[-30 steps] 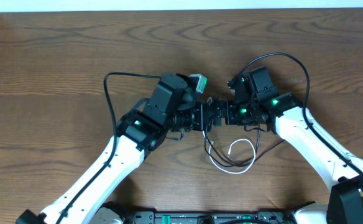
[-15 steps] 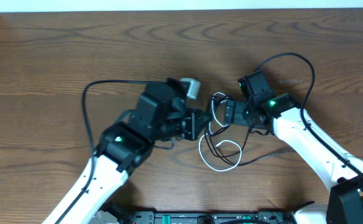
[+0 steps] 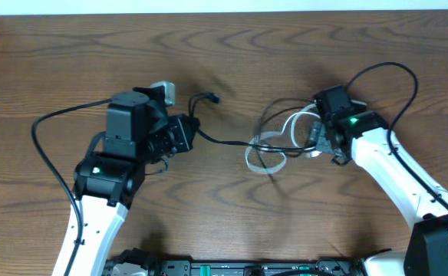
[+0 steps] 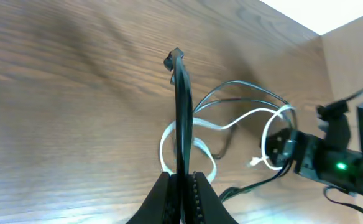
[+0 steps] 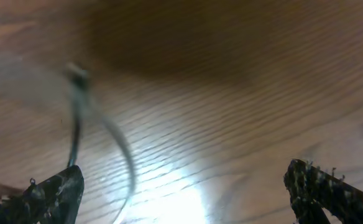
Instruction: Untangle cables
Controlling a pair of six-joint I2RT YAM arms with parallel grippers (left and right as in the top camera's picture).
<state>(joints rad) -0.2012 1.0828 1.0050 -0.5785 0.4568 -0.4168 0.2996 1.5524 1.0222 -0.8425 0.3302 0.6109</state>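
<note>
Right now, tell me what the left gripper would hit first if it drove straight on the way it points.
Probably the white cable, looped across the black cable that the left gripper holds; the right gripper is beyond. How high the left gripper rides is unclear.

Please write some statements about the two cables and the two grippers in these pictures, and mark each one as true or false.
1. The left gripper has its jaws shut on the black cable. True.
2. The right gripper has its jaws shut. False: the right wrist view shows them wide apart.
3. The white cable forms loops closer to the right gripper than to the left gripper. True.
4. The two cables lie fully apart. False: the black cable crosses the white loops.
</note>
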